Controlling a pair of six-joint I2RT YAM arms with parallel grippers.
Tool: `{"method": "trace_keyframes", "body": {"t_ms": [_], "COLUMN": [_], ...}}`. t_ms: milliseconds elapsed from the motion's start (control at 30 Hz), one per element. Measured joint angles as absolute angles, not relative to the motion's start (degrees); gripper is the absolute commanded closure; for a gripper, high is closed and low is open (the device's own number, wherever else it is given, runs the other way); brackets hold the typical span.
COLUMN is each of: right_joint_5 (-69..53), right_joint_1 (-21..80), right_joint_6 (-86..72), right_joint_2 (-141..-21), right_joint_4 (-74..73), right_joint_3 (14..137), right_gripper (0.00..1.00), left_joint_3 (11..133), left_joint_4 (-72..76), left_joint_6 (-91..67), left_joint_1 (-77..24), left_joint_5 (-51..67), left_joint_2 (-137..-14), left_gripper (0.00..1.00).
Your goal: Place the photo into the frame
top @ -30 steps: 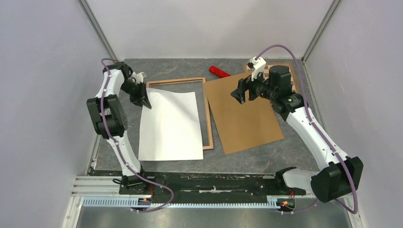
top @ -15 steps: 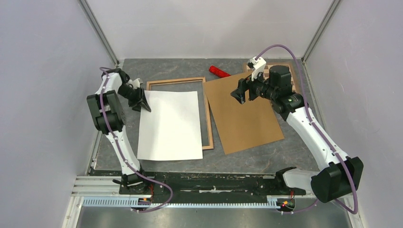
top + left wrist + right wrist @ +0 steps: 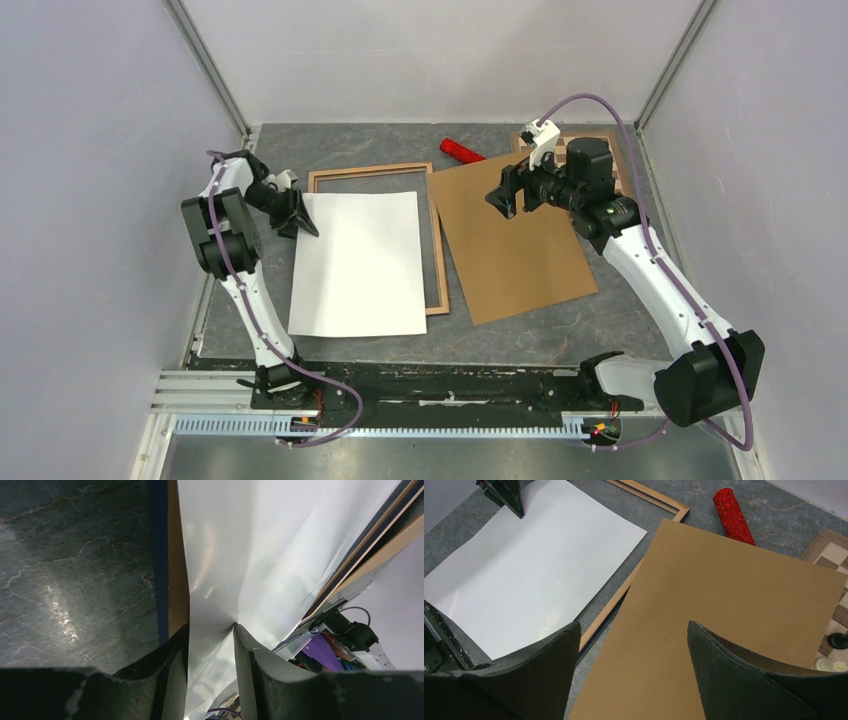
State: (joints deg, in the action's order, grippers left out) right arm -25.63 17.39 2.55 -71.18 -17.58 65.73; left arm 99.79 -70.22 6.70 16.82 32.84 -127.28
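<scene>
Grey marbled tabletop (image 3: 530, 335): glossy photo (image 3: 360, 265) lies white-side up, print hidden, over the thin wooden frame (image 3: 438, 260); left claw (image 3: 303, 218) apart astride the photo's corner, right claw (image 3: 505, 195) apart.

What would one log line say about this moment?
left gripper: open, straddling photo corner | right gripper: open, above brown board | photo: overlapping frame, not seated
</scene>
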Motion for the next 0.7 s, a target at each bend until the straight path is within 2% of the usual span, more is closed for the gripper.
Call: {"method": "trace_keyframes", "body": {"t_ms": [433,567,700], "right_joint_5": [-25.61,-25.63,-25.61], "right_joint_1": [17.39,17.39,17.39], "right_joint_6": [2.55,2.55,2.55], "right_joint_2": [-71.18,-71.18,-71.18], "right_joint_4": [-17.58,-17.58,-17.58], "right_joint_3": [65.73,65.73,65.73], "right_gripper": [0.20,0.20,0.20], "left_joint_3": [98.72,98.06,97.47], "left_joint_4": [-70.08,-70.08,-69.87], "left_joint_6": [5.61,5.41,5.28], "left_joint_1": [17.74,18.02,18.28], "left_joint_5": [36.01,36.84,37.56], "left_joint_2": [-128.25,-128.25,-128.25], "left_gripper": [0.52,0.54,0.60]}}
